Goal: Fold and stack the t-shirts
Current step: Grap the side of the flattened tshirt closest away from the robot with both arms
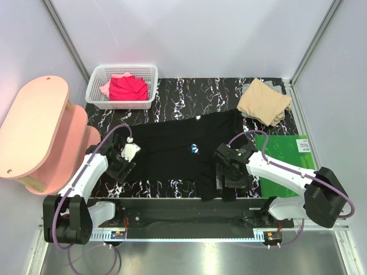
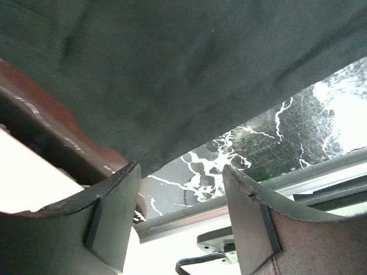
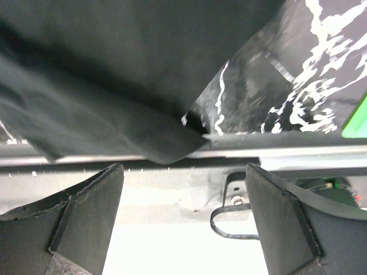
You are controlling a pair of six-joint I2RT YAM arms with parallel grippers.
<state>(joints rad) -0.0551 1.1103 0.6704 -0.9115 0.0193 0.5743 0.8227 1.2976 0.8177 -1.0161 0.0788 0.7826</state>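
Top external view: a large black t-shirt (image 1: 172,146) lies spread across the middle of a black marbled table (image 1: 189,91), with a small blue-and-white daisy print (image 1: 194,148) facing up. Its lower part reaches the near edge of the table. A folded tan t-shirt (image 1: 264,102) sits at the far right corner. A white mesh basket (image 1: 94,87) at the far left holds a crumpled red t-shirt (image 1: 127,89) with a pink t-shirt (image 1: 106,89) beside it. A flat green board (image 1: 289,150) lies on the right, just beside the black shirt. A pink shelf stand (image 1: 34,126) is off the table's left side.

Left wrist view: the left gripper (image 2: 180,192) sits low at the black shirt's left edge. Its fingers (image 2: 112,220) are spread apart with nothing between them, and the dark cloth hangs just past the tips.

Right wrist view: the right gripper (image 3: 183,189) is at the shirt's near hem. Its fingers (image 3: 86,215) are spread wide and hold nothing. A fold of black cloth droops over the table's near edge just beyond them.
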